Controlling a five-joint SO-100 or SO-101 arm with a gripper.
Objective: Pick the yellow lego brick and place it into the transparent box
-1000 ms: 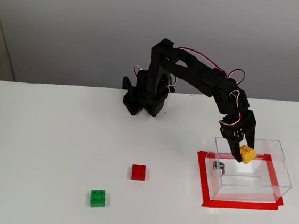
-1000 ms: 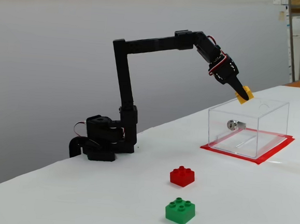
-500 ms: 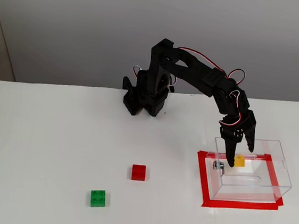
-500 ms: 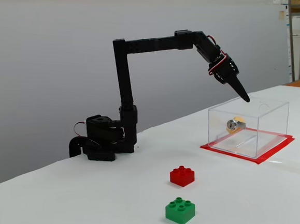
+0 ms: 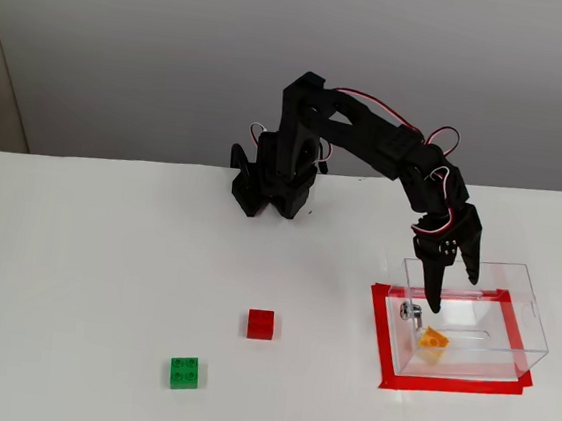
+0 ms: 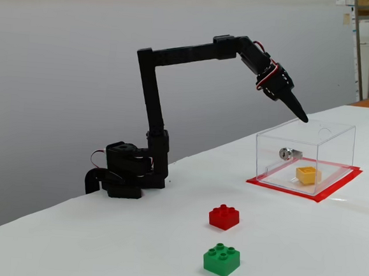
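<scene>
The small yellow plastic lego brick (image 5: 434, 340) (image 6: 307, 174) lies tilted on the floor of the clear rectangular plastic box (image 5: 523, 296) (image 6: 270, 151), which stands on a red tape outline (image 5: 381, 332) (image 6: 334, 188) on the white desk (image 5: 73, 279) (image 6: 329, 252). The black arm's gripper (image 5: 453, 294) (image 6: 299, 113) hangs above the box, jaws parted and empty. A red brick (image 5: 260, 324) (image 6: 224, 216) and a green brick (image 5: 184, 372) (image 6: 221, 259) sit apart on the desk.
</scene>
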